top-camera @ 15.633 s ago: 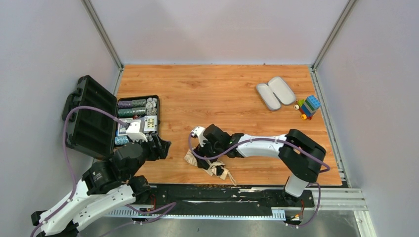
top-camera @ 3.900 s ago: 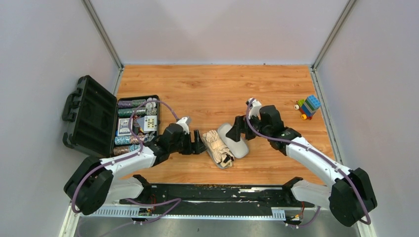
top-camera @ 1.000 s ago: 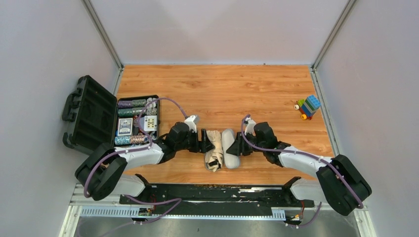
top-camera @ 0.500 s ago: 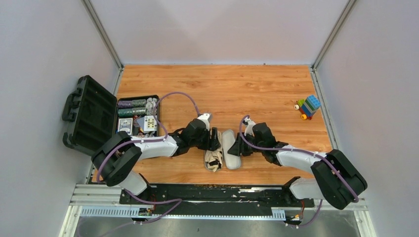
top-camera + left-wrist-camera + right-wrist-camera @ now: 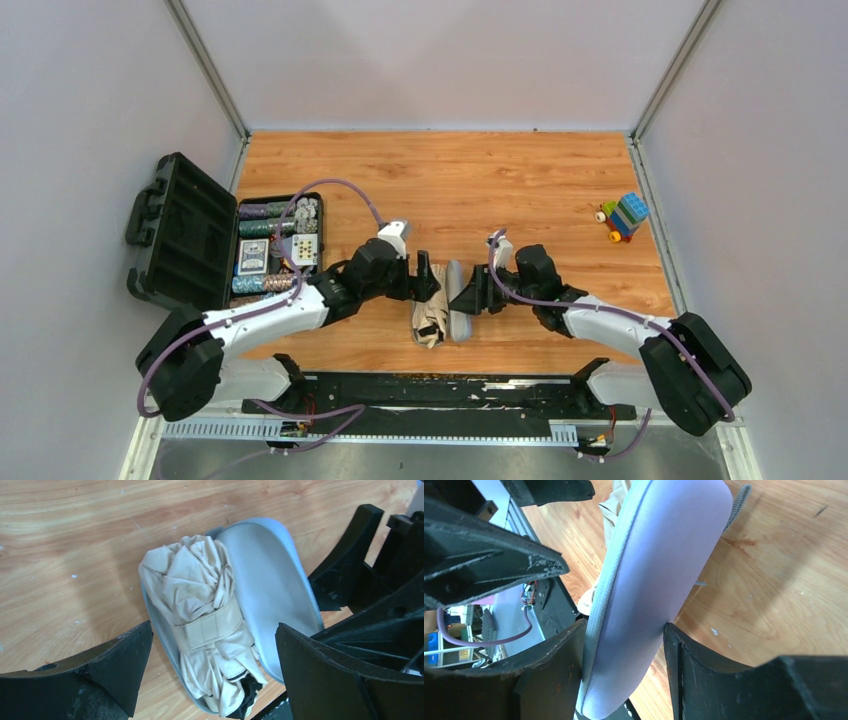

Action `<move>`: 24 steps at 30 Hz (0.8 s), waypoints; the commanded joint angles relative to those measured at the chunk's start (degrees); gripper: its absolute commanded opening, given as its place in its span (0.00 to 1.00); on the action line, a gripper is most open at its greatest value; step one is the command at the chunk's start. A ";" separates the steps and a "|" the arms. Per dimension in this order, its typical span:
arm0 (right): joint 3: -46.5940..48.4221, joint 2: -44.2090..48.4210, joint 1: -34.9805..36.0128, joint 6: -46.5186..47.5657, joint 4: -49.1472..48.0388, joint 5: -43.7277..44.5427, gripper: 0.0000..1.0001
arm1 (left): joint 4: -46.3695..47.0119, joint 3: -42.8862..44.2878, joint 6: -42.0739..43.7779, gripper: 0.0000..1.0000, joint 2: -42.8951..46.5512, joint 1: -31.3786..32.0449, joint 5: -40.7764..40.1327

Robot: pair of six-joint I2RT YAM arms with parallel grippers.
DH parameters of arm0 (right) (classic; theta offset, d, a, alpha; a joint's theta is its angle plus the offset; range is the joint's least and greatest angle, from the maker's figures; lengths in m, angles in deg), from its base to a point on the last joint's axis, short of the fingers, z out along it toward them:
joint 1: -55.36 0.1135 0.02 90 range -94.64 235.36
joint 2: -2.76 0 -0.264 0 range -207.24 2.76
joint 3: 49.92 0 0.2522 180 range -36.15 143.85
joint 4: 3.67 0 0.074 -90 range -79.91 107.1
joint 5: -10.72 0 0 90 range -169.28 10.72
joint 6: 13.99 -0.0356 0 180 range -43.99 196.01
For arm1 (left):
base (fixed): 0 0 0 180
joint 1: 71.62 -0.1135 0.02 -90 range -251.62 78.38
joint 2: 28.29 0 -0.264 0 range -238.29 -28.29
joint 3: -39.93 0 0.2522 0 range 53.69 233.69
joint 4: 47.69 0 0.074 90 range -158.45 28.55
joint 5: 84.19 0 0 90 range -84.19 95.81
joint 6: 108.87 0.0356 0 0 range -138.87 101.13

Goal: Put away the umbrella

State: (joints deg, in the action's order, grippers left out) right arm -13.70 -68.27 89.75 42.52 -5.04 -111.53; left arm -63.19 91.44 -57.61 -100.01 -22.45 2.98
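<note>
The wooden table (image 5: 440, 170) carries an open black case (image 5: 190, 235) of poker chips and cards at its left edge, with the lid leaning out past the edge. A small toy of coloured blocks (image 5: 624, 216) stands near the right edge. Near the front middle lies a lilac-grey hard case (image 5: 270, 590), lid raised, with the umbrella (image 5: 202, 610) bundled in its lower half.
</note>
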 commanded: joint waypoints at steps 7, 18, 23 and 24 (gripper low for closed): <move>2.57 -2.00 1.81 -4.49 -7.82 -3.68 0.56 | 6.89 -7.16 0.93 1.00 5.63 -6.54 8.78; 3.80 -1.65 5.65 -4.03 -7.81 -1.14 0.73 | 9.85 -9.68 -0.52 1.00 5.28 -9.62 13.17; 4.42 -3.55 6.48 -4.45 -9.20 -1.06 0.69 | 8.27 -9.42 0.68 1.00 7.60 -10.39 13.67; 4.70 -4.06 6.68 -4.40 -9.40 -0.99 0.68 | 8.22 -9.27 0.96 1.00 7.88 -10.36 14.02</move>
State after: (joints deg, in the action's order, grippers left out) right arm -11.66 -70.84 95.39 38.56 -10.61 -112.77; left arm -55.95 81.72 -57.92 -94.83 -32.40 15.37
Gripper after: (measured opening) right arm 0.700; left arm 0.997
